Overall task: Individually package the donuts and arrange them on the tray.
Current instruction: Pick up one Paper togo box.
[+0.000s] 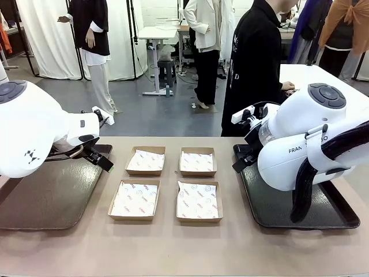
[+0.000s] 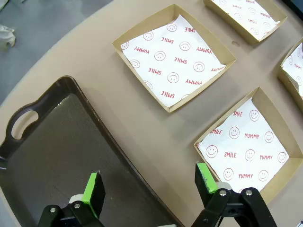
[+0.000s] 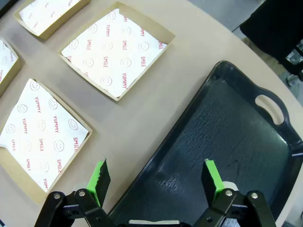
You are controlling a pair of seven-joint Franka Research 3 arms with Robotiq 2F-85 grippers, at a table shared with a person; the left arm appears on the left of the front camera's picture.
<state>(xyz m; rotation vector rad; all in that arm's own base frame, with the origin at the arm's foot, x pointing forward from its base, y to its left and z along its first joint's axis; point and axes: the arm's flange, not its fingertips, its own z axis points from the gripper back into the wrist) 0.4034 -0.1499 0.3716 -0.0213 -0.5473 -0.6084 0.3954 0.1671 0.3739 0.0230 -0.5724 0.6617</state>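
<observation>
No donuts are in view. Four shallow cardboard boxes with white smiley-print liners lie empty in a two-by-two block mid-table. My left gripper is open with nothing between its green pads. It hangs above the right rim of the brown tray, close to one box. My right gripper is open and empty as well, over the left rim of the black tray, with a box just beside it. Both trays are bare.
My left arm bulks over the left tray and my right arm over the right one. A person in black stands beyond the far edge, a hand resting on a white table behind.
</observation>
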